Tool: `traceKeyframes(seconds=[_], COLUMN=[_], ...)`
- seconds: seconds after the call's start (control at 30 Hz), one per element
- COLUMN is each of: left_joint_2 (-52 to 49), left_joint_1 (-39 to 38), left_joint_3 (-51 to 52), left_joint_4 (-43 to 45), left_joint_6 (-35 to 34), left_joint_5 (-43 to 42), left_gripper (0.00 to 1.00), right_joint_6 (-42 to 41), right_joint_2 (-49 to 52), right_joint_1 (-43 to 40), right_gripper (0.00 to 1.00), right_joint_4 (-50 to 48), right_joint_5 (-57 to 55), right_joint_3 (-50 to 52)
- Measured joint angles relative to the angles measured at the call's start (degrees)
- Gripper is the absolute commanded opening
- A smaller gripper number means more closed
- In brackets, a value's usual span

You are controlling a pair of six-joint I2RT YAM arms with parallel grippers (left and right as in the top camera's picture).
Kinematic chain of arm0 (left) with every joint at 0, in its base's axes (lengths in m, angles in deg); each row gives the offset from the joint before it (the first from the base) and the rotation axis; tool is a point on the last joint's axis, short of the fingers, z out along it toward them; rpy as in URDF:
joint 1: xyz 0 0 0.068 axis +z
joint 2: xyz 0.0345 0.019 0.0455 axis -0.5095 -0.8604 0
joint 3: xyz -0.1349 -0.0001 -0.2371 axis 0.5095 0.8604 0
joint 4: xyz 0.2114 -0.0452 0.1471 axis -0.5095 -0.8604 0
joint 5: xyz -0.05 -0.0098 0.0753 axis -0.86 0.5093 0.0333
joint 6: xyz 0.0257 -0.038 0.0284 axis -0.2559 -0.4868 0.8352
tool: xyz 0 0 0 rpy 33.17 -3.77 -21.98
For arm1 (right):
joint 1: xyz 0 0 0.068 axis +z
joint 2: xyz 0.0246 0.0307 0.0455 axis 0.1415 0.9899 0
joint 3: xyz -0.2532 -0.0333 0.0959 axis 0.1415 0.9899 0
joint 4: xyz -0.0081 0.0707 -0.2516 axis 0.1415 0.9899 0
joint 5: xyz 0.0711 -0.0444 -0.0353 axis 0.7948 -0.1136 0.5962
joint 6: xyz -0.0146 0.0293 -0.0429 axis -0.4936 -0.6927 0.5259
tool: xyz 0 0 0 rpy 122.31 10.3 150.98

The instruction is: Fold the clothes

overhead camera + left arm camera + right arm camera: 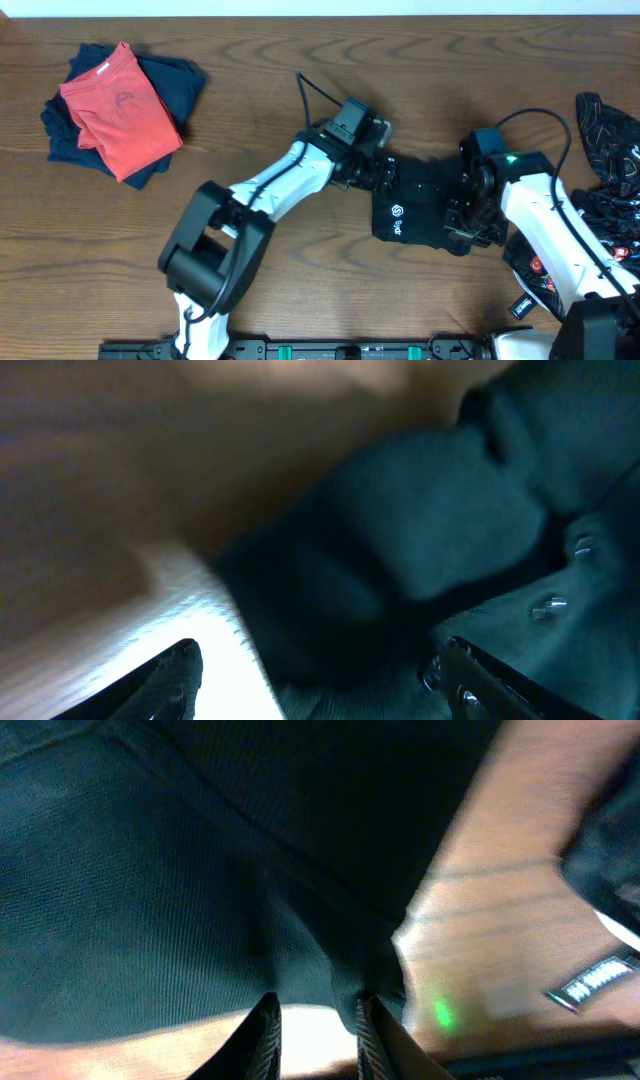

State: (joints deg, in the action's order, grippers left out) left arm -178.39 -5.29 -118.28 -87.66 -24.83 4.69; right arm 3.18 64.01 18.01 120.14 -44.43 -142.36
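The black garment (425, 200) with a white hexagon logo (397, 213) lies folded small on the table, right of centre. My left gripper (383, 172) is at its upper-left edge, open wide. In the left wrist view the dark cloth (420, 530) spreads ahead of the gripper (325, 680) and reaches in toward the right finger (480, 680). My right gripper (468, 215) is at the garment's right edge. In the right wrist view its fingers (265, 1035) stand narrowly apart, and the cloth's (180, 880) hem is bunched at the tips of the gripper (318, 1020).
A folded stack, a red garment (120, 105) on navy ones (170, 80), sits at the back left. Dark clothes with thin-line print (610, 140) are heaped at the right edge, behind my right arm. A small black label (590, 982) lies on the wood nearby.
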Motion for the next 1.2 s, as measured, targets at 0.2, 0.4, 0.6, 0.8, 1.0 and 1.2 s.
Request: traceKeyframes(seconds=[0.2, 0.4, 0.6, 0.8, 1.0, 1.2], left_joint_2=[-2.69, -2.62, -2.62, -0.07, 10.27, 14.51], left_joint_1=[-0.46, 0.28, 0.52, 0.9, 3.26, 5.73], left_joint_3=[0.0, -0.2, -0.22, -0.09, 0.33, 0.04], left_joint_4=[-5.09, -14.58, -19.28, -20.55, -13.62, 0.57], left_joint_6=[0.37, -0.63, -6.45, -8.87, -6.95, -2.73], left_joint_5=[-0.83, -2.16, -2.73, 0.02, 7.43, 10.75], left_gripper=[0.58, 0.56, 0.57, 0.73, 0.98, 0.98], right_joint_6=[0.07, 0.02, 5.62, 8.92, 10.47, 13.66], right_joint_2=[0.0, 0.02, 0.57, 0.55, -2.01, -5.18], right_joint_1=[-0.02, -2.93, -5.35, -5.42, -5.42, -5.4], right_gripper=[0.2, 0.12, 0.21, 0.25, 0.32, 0.45], right_joint_4=[-9.92, -25.94, -44.0, -39.41, -29.24, -28.85], right_joint_5=[0.83, -3.65, -5.86, -5.68, -4.52, 4.59], right_joint_3=[7.8, 12.39, 11.93, 7.85, 2.56, 1.11])
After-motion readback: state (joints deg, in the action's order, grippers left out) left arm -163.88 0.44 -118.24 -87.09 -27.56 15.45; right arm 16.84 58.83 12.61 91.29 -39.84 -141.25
